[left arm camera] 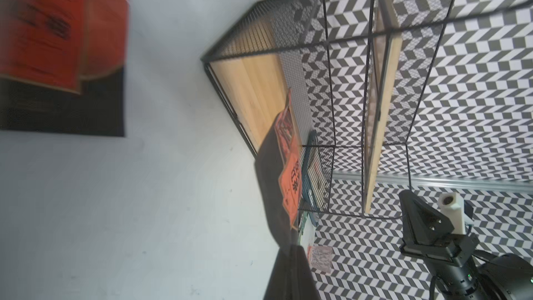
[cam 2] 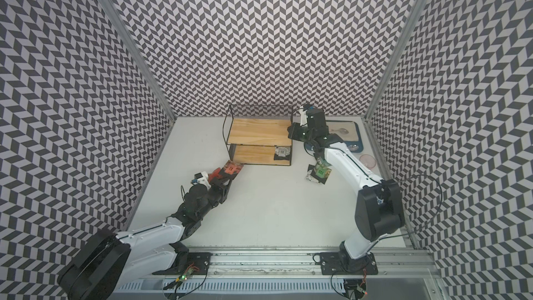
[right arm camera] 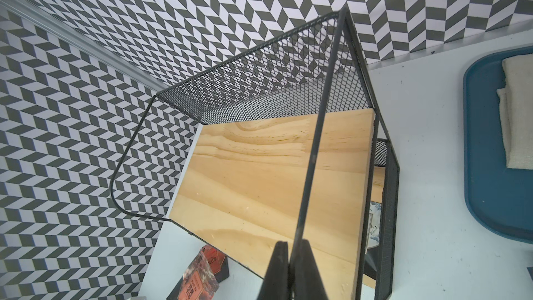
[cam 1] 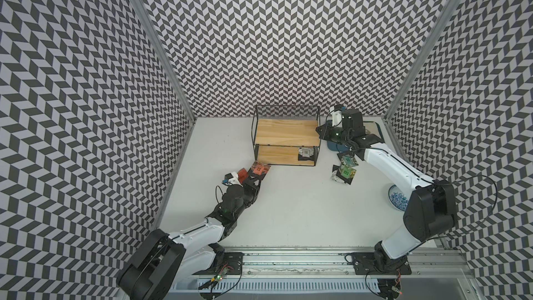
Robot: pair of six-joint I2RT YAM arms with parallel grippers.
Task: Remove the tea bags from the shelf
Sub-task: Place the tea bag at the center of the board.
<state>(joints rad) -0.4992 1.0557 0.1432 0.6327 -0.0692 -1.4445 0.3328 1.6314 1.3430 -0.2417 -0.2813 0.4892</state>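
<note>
Right gripper [right arm camera: 290,255]: jaws closed on the corner wire of the shelf [right arm camera: 259,183] (steadying it, I judge). Left gripper [cam 1: 256,177]: clamped on orange-red tea bag [cam 1: 260,167], off the shelf, near its front-left foot. White tea bag [cam 1: 306,152]: flat, square, right end of lower board [cam 1: 277,155], one tier beneath the right jaws; right arm nearer. Green tea bags [cam 1: 346,172]: on table [cam 1: 288,212].

3 walls [cam 1: 259,38], all b/w chevron paper. Alu posts [cam 1: 156,41] stand in both back corners, seen in both top views. White tabletop [cam 1: 288,212], matte, w/ a few small specks. Alu rail [cam 1: 288,258] runs along front edge, white slotted duct [cam 1: 288,285] just in front. Light even & diffuse; shadows soft.
</note>
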